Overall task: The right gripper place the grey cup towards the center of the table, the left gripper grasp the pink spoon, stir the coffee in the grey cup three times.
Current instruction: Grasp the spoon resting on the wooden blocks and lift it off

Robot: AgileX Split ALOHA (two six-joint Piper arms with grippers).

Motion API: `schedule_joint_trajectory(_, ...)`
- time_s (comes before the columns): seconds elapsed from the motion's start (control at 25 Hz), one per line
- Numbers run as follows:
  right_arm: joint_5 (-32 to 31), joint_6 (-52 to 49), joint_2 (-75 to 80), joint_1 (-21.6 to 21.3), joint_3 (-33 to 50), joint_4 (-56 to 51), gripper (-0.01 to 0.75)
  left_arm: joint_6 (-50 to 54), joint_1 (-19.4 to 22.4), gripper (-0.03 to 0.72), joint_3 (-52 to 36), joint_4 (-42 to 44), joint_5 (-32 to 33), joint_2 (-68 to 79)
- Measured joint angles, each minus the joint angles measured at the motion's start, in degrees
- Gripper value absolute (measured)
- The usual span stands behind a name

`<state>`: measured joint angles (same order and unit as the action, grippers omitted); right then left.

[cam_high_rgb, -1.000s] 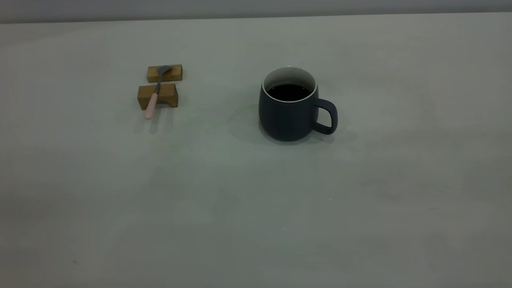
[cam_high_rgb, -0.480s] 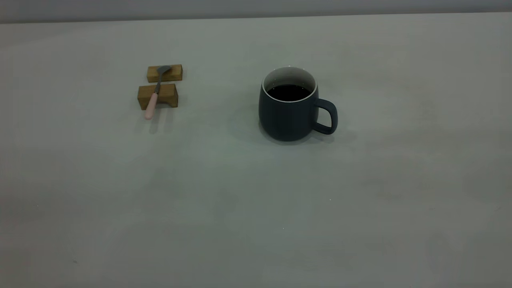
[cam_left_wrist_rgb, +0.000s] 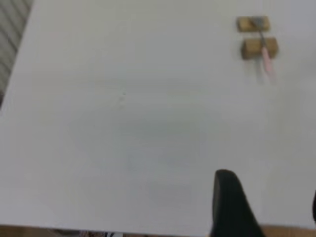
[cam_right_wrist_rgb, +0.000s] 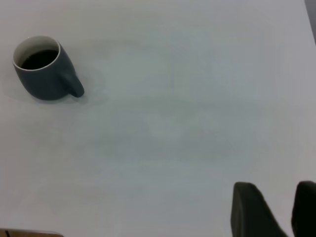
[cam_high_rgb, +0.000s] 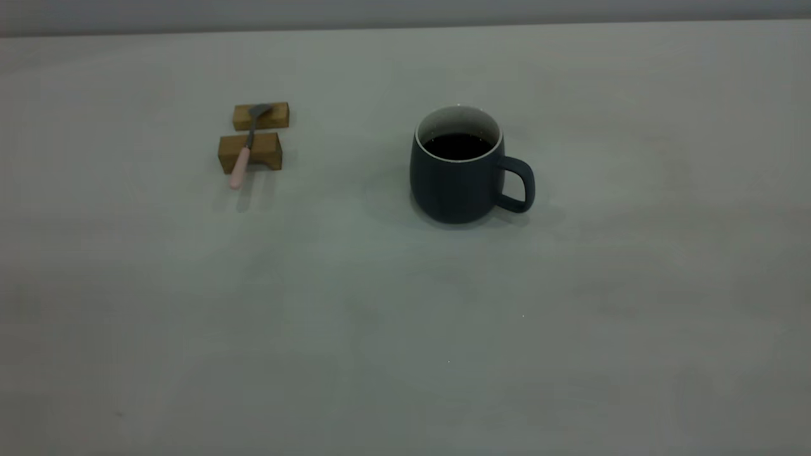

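The grey cup [cam_high_rgb: 455,187] stands upright a little right of the table's [cam_high_rgb: 405,329] middle, handle to the right, with dark coffee [cam_high_rgb: 457,146] inside. To the left, the pink spoon [cam_high_rgb: 243,154] lies across two wooden blocks, handle end towards the front. Neither arm shows in the exterior view. In the left wrist view my left gripper [cam_left_wrist_rgb: 270,185] is open and empty, far from the spoon [cam_left_wrist_rgb: 267,60]. My right gripper [cam_right_wrist_rgb: 275,185] is closing with nothing between its fingers, far from the cup [cam_right_wrist_rgb: 43,81].
Two brown wooden blocks [cam_high_rgb: 260,116] [cam_high_rgb: 261,152] carry the spoon. The table's far edge [cam_high_rgb: 405,26] runs along the back. The table's near edge [cam_left_wrist_rgb: 148,231] shows in the left wrist view.
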<state>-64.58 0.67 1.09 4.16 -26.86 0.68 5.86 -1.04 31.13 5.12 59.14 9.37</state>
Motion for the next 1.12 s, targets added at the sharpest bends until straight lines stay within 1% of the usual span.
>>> schedule_joint_trajectory(0.12,0.00,0.00,0.00,0.00,0.00,0.00,0.232,4.52,0.00,0.572,2.81,3.43,-5.32,13.20)
schedule_joint_trajectory(0.2,0.00,0.00,0.00,0.00,0.00,0.00,0.232,7.70,0.00,0.628,4.94,5.65,-10.38,22.60)
schedule_joint_trajectory(0.28,0.00,0.00,0.00,0.00,0.00,0.00,0.232,10.36,0.00,0.662,7.20,6.54,-15.20,32.86)
schedule_joint_trajectory(0.4,0.00,0.00,0.00,0.00,0.00,0.00,0.236,13.31,0.00,0.668,11.60,6.06,-20.80,47.82)
schedule_joint_trajectory(0.52,-0.05,0.00,0.00,0.00,0.00,0.00,0.237,13.70,-0.23,0.668,16.48,3.78,-24.27,63.02)
schedule_joint_trajectory(0.68,-0.05,0.00,0.00,0.00,0.00,0.00,0.237,13.70,-3.36,0.668,24.13,2.74,-28.21,80.91)
schedule_joint_trajectory(0.8,-0.05,0.00,0.00,0.00,0.00,0.00,0.237,13.70,-6.01,0.668,30.05,2.46,-29.95,91.61)
schedule_joint_trajectory(0.96,-0.05,0.00,0.00,0.00,0.00,0.00,0.237,13.70,-8.94,0.668,37.17,1.79,-30.38,103.89)
schedule_joint_trajectory(1.12,-0.05,0.00,0.00,0.00,0.00,0.00,0.237,13.77,-12.19,0.668,42.44,1.12,-30.70,113.05)
